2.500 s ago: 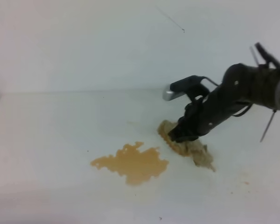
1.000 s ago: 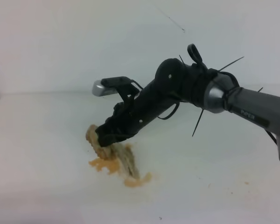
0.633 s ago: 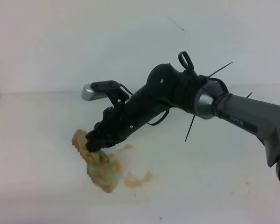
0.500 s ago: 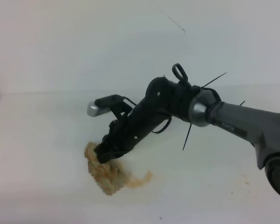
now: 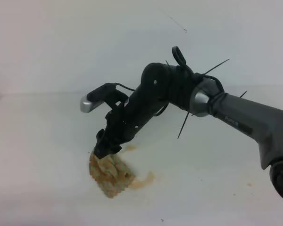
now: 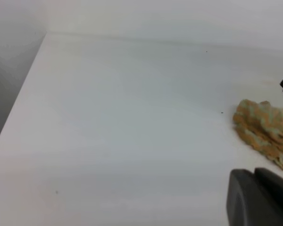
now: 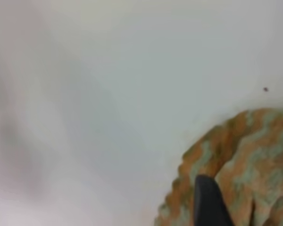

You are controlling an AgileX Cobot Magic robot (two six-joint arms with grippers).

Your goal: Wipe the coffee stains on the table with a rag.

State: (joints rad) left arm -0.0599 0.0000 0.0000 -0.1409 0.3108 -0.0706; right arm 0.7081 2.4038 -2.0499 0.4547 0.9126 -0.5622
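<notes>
A plain white wall stands behind a wide white table [image 5: 37, 141].

Exterior high view: the right arm reaches from the 3 o'clock edge across the middle, its dark right gripper [image 5: 105, 148] pointing down toward 7 o'clock. The tip sits at the top edge of the rag [image 5: 111, 175], a lumpy beige-green, brown-stained wad lying on the table. How wide the gripper stands cannot be told here. A thin remnant of the coffee stains [image 5: 142, 181] trails from the rag toward 3 o'clock, with a small tan spot just beside the gripper.

Left wrist view: the table runs off to the far wall. The rag [image 6: 265, 133] lies at 3 o'clock. A dark piece of the left gripper [image 6: 258, 197] fills the 5 o'clock corner; its spread cannot be told.

Right wrist view: blurred white table, the rag [image 7: 240, 165] at 5 o'clock. One dark finger [image 7: 208, 200] rests against the cloth, a second barely showing at the far right edge, so the gripper stands wide over the rag.
</notes>
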